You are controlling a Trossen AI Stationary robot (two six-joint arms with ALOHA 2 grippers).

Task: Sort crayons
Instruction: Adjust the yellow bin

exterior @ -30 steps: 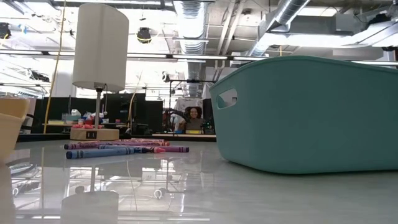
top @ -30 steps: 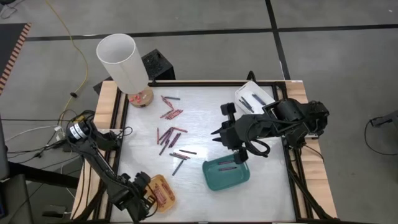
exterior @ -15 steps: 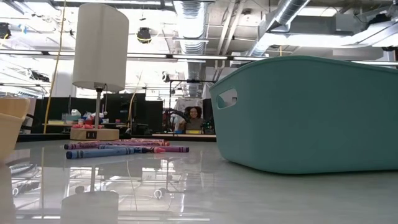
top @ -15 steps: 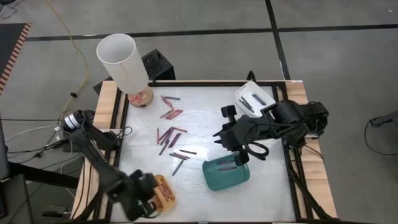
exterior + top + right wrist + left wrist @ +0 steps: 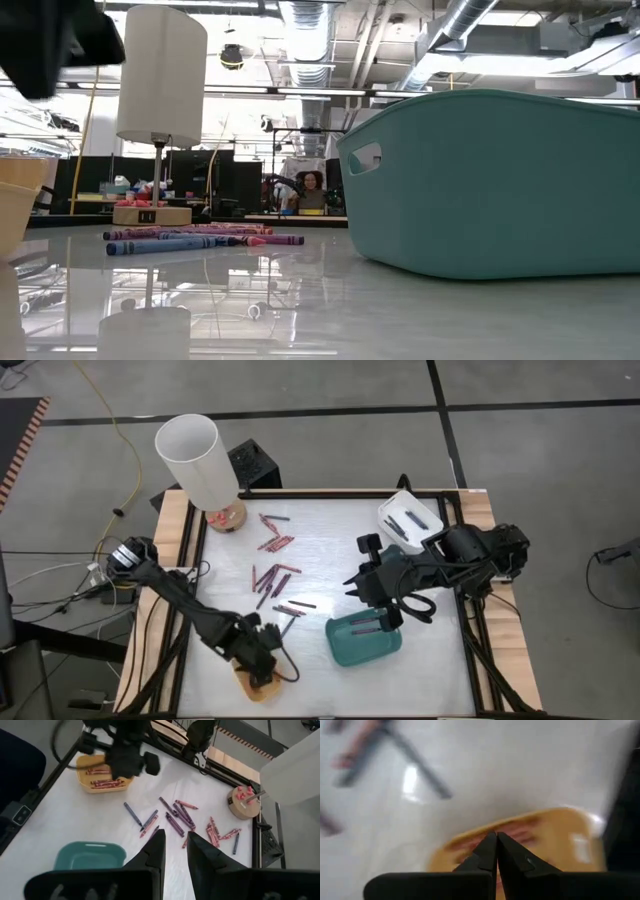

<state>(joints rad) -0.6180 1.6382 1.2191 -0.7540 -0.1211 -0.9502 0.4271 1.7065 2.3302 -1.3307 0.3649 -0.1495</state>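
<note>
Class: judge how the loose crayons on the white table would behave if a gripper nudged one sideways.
The crayons look thin and round, so one would probably roll. The table mirrors them in the low view, so it likely slides too. They lie clustered and overlapping, so neighbours may shift.

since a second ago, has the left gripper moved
Yes. The left gripper moved a short way across the yellow tray, toward the teal tray.

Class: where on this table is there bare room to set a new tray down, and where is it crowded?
Free: the table between the lamp and white tray; also right of the teal tray. Crowded: the middle, strewn with crayons, down to the yellow tray.
</note>
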